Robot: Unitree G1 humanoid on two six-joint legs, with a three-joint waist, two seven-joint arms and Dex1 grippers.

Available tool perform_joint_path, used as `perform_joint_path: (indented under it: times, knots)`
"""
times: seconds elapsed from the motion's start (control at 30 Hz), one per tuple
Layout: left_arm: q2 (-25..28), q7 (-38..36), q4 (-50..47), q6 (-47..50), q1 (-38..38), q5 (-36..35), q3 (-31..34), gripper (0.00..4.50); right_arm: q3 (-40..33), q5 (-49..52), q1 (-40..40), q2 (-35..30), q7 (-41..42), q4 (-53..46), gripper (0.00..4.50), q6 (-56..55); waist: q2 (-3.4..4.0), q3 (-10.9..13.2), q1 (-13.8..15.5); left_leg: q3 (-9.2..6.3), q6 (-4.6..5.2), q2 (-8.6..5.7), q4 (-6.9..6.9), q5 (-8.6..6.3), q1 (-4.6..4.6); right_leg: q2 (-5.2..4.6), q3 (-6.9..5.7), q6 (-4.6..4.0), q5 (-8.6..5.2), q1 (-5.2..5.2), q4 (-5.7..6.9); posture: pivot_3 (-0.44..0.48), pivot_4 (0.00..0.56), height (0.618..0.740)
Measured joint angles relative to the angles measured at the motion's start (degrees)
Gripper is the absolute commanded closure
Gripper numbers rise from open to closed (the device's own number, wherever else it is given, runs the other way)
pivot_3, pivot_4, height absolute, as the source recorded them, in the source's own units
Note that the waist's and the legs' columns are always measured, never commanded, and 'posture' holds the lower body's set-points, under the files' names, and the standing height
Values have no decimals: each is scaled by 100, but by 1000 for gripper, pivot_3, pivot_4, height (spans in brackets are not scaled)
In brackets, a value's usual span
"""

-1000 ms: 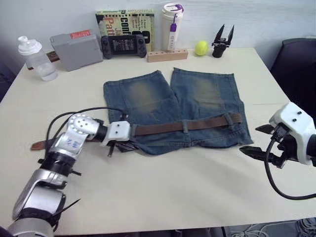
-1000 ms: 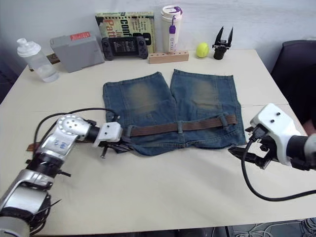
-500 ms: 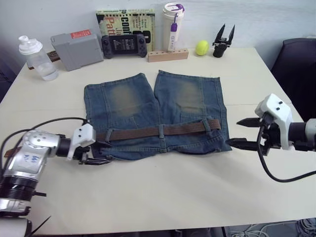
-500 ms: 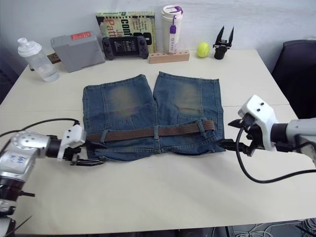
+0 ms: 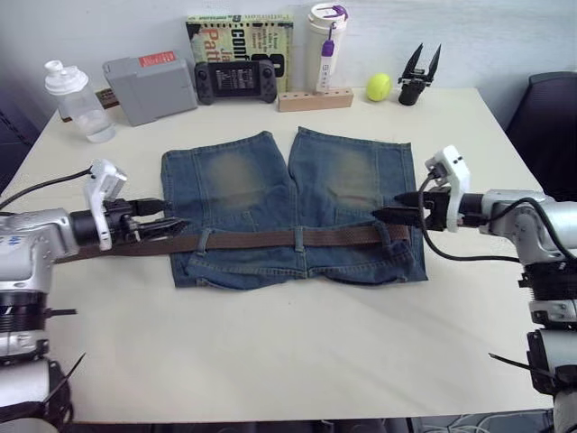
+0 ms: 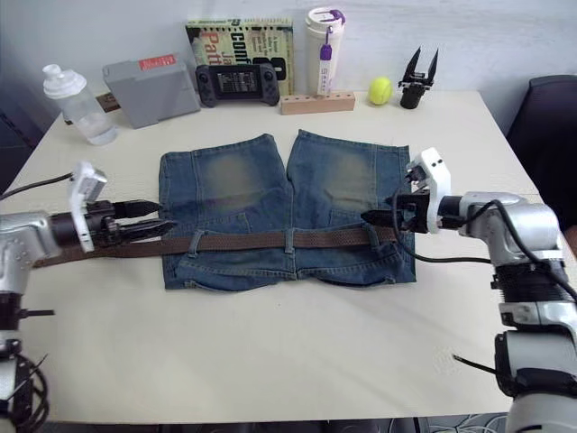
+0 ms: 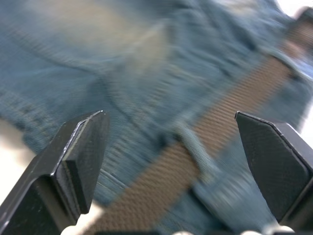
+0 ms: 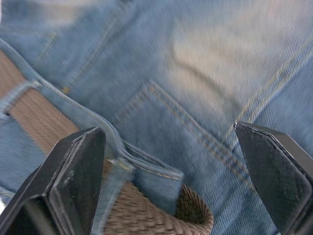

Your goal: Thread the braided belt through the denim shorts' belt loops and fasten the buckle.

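Left eye view has the shorts lying flat on the counter, waistband toward the robot, legs pointing away. The belt runs along the waistband, passing under the loops at the middle and both sides, and trails out past the left edge of the denim onto the bare counter. No buckle can be made out from here, so which end carries it I cannot tell.

The left hand hovers at the left edge of the shorts, fingers spread, straddling the belt without gripping it; the left wrist view shows the woven strap and a loop passing between its open fingers. The right hand sits at the right end of the waistband, also spread and holding nothing. In the right wrist view the belt's end curls just past the last loop, between the fingers.

The belt looks soft and limp, so I judge it will buckle if pushed and is better pulled. Its braid should give the fingers good purchase; a pinch across the flat width, close to the free end, seems the best hold. Denim is light and floppy and will likely drag along with the belt unless one hand pins the waistband. The curled end at the right is the obvious place to take hold.
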Motion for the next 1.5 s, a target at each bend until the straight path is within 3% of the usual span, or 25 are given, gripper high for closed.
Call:
perform_joint_path:
  times: [0.07, 0.17, 0.4, 0.43, 0.53, 0.7, 0.8, 0.83, 1.1, 1.17, 1.4, 1.5]
  knots:
    - [-114, 97, -79, 244, 20, -13, -116, 21, 85, -49, 19, -30, 240, 99, 0, 55, -2, 1, 0, 1, 0, 0, 0, 0, -3, 2, 0, 0, 0, -2, -2, 0, 150, 694]
    - [-89, 4, -341, 385, 106, -18, -401, 0, 113, -29, 147, -132, 569, 11, 938, 165, -1, 1, -2, 3, 0, 2, 0, 0, 1, 3, 3, 0, 0, 0, -4, 0, 150, 694]
    - [59, -366, -431, -48, 252, 353, -1020, 0, 26, -31, 730, -229, 1065, -632, 4295, -330, -1, 1, 4, 7, -7, 5, -2, 1, 8, 1, 8, -1, 0, -3, -7, 0, 150, 694]
    - [96, -419, -439, -161, 241, 433, -1097, 262, 26, -31, 833, -265, 1138, -789, 4488, -389, -1, 1, 5, 7, -7, 4, -2, 1, 7, 1, 8, -1, 0, -3, -6, 0, 150, 694]
    - [46, -422, -280, -242, 133, 542, -1138, 984, -1, -31, 929, -271, 1172, -983, 4500, -458, -1, 1, 6, 8, -6, 3, 3, 1, 9, -1, 10, 0, 0, -1, -7, 0, 150, 694]
    - [-158, -513, -63, -180, -28, 446, -1062, 3050, -202, -31, 1146, -264, 1096, -1224, 4500, -630, -2, 1, 12, 5, -6, 4, 5, 1, 6, 0, 7, -1, 0, -1, -3, 0, 150, 694]
    - [-109, -762, -63, -228, -5, 261, -851, 4120, -284, -39, 1409, -228, 1031, -1445, 4500, -930, -2, 1, 6, 5, -6, 4, 5, 1, 6, 0, 6, -1, 0, -2, -4, 0, 150, 694]
    - [-85, -809, -73, -250, 3, 225, -820, 4259, -293, -41, 1447, -228, 1026, -1469, 4500, -989, -2, 1, 1, 6, -6, 4, 4, 1, 6, 0, 7, -1, 0, -2, -5, 0, 150, 694]
    - [338, -1899, -967, -1394, 1230, -243, -81, 4295, -519, -641, 2534, -119, 497, -2667, 4500, -2848, -1, 1, 5, 6, -10, 7, -2, 1, 14, -2, 9, -2, -1, 2, -21, 0, 150, 694]
    - [361, -2141, -1154, -2553, 1904, 54, -24, 4295, -524, -1242, 3202, -87, 306, -3002, 4500, -4288, -1, 1, 7, 8, -14, 5, -6, -3, 17, -4, 10, -2, -1, 3, -25, 0, 150, 694]
    - [424, -2556, -1424, -4936, 2628, 735, -156, 4295, -695, -1980, 4401, -90, 160, -3214, 4500, -6707, -2, 0, 18, 11, -17, 5, -11, -7, 27, -4, 13, -2, -1, 8, -24, 0, 150, 694]
    - [408, -2645, -1482, -5988, 2936, 1084, -454, 4296, -1001, -2272, 5335, -203, 93, -3126, 4500, -8455, -3, -1, 27, 11, -15, 5, -12, -7, 29, -3, 12, -2, -1, 10, -25, 0, 150, 694]
